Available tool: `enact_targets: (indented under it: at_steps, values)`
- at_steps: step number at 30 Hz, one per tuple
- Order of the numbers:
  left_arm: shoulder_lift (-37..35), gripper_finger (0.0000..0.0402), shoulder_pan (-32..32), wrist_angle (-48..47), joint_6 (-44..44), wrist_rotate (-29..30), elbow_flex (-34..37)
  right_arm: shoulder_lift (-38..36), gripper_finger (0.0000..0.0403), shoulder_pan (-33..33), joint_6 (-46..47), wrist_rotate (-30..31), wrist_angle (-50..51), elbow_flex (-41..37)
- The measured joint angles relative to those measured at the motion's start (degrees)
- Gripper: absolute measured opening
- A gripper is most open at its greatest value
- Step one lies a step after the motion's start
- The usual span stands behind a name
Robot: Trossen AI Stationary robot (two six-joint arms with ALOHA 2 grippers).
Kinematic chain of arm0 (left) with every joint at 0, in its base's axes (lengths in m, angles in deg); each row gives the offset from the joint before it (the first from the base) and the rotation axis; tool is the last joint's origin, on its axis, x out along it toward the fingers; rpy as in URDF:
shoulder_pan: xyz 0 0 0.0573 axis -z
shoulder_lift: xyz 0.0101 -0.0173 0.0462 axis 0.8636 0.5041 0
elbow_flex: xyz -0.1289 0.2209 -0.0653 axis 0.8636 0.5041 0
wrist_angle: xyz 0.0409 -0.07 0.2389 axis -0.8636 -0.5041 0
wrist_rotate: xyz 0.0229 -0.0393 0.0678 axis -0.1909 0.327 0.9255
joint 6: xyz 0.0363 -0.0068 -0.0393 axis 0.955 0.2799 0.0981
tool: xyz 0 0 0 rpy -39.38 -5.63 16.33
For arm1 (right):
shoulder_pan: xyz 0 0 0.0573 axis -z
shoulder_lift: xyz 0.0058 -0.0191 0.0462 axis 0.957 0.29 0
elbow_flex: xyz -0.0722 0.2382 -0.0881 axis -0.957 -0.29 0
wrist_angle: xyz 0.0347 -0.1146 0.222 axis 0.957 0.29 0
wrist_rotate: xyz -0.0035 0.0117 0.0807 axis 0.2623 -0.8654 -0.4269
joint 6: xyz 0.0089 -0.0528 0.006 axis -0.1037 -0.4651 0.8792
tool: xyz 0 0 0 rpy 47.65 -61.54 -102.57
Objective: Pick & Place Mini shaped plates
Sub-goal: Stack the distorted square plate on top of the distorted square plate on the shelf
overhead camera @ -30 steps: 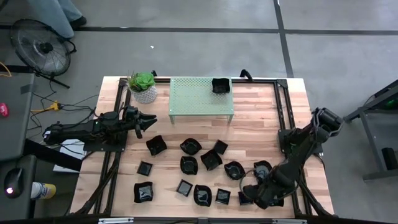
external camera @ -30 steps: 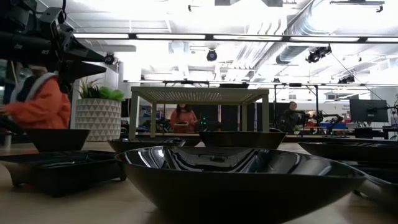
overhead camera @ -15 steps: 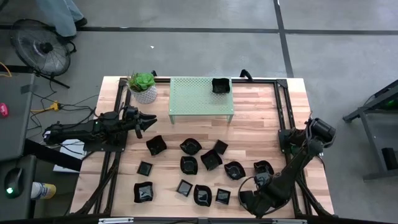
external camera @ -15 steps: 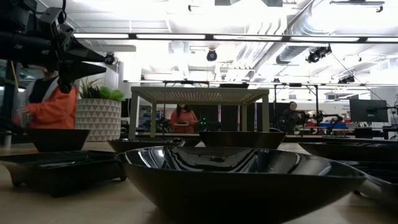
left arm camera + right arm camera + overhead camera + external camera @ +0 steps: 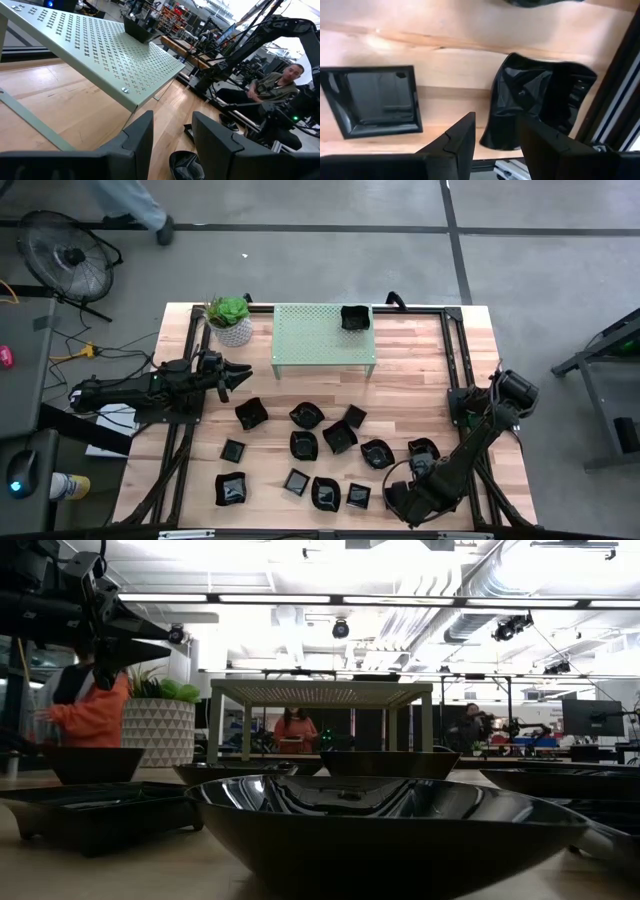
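Several glossy black mini plates point(image 5: 305, 445) lie scattered on the near half of the wooden table, and one more point(image 5: 354, 317) sits on the green perforated stand. My right gripper point(image 5: 398, 500) is down at the near right corner, open. In its wrist view the right gripper point(image 5: 495, 142) straddles the near rim of a wavy-edged plate point(image 5: 540, 97), with a square plate point(image 5: 375, 100) beside it. I cannot tell whether a finger touches that rim. My left gripper point(image 5: 243, 370) hovers open at the left, above the table; its wrist view has the left gripper point(image 5: 172, 127) facing the stand.
The green stand point(image 5: 322, 338) is at the far middle, and a white-potted plant point(image 5: 232, 320) is at its left. Black frame rails point(image 5: 458, 355) run along both sides of the table. In the low view a person in orange point(image 5: 90, 705) moves beyond the table.
My right gripper has moved toward the near edge and slightly left, ending over the plates at the near right corner, where it is still moving slowly. The left arm has kept still. No plate has shifted.
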Motion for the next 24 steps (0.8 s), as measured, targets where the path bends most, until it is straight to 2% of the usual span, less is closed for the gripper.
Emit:
enact_targets:
  at_steps: [19,24]
  values:
    - [0.0,0.0134,0.0,0.0,0.0,0.0,0.0,2.9,0.0138,0.4,1.2,-0.9,0.4,-0.2]
    - [0.0,0.0133,0.0,0.0,0.0,0.0,0.0,2.9,0.0138,0.4,1.2,-1.2,-2.6,-2.8]
